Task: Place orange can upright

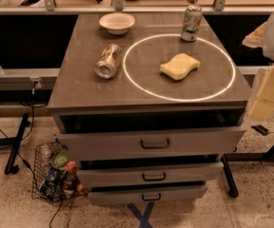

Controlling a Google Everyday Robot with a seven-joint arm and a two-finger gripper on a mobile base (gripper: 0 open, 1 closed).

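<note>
Orange can (108,61): on its side on the tabletop (84,87), just outside the white ring (141,87) at its 9 o'clock. Its long axis runs from 1 to 7 o'clock, with a silver end at the 7 o'clock end.
Gripper (266,96): off the table's right edge, at 3 o'clock from the ring and well apart from the orange can. It holds nothing; it is open.
Sponge (180,66): yellow, flat inside the ring, slightly toward 3 o'clock from its centre.
Green can (191,23): upright on the ring's line at 1 o'clock.
Bowl (117,23): white, outside the ring at 11 o'clock, at 12 o'clock from the orange can.
Drawers (153,144): three under the tabletop, each pulled partly out.
Basket (56,172): wire, on the floor at 7 o'clock from the table, holding mixed items.
</note>
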